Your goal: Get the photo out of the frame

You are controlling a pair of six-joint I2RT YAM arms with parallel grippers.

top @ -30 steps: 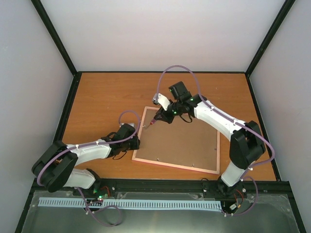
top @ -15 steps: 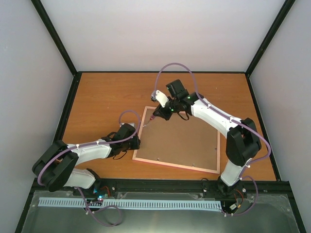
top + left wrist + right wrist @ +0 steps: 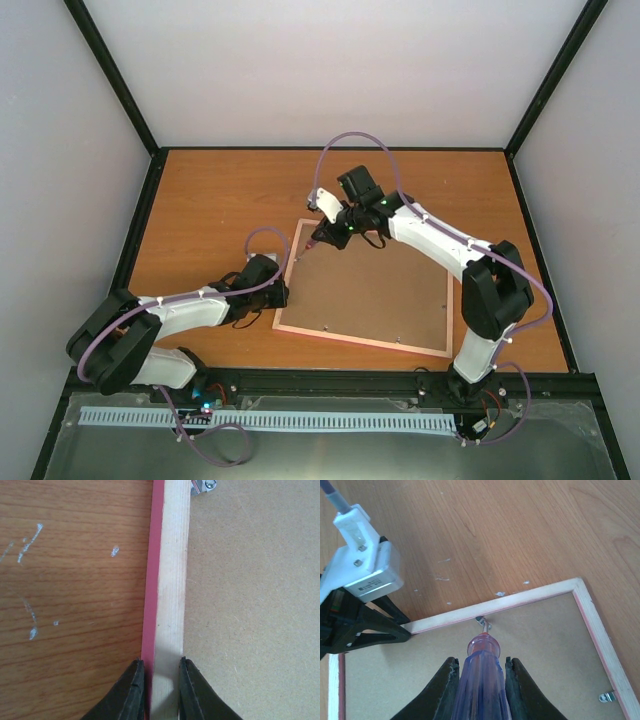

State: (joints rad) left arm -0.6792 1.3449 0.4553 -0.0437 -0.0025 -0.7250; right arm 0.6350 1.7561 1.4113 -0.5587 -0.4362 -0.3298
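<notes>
My left pincer [image 3: 160, 666] pinches the face-down pink-bordered wooden frame [image 3: 170, 580] by its rail, steadying it toward the desk's [image 3: 220, 200] near edge. My right pincer [image 3: 481, 661] grips a translucent red screwdriver [image 3: 482, 685] at a metal clip [image 3: 483, 623]. The photo lies unseen, presumably under the brown board [image 3: 370, 290].

1. Counter [image 3: 215, 200] — open wood left of the frame [image 3: 360, 341] and beyond its far rail, bounded by the enclosure walls [image 3: 60, 150].
2. Frame's left rail: occupied by the left hand [image 3: 161, 666], a finger pressed on each side.
3. Far-left corner: blocked by the right hand [image 3: 481, 661] gripping a screwdriver [image 3: 482, 647], tip at a metal clip [image 3: 483, 623].
4. Right arm [image 3: 430, 235] spans the backing board's [image 3: 370, 295] far-right part; the near half lies uncovered.
</notes>
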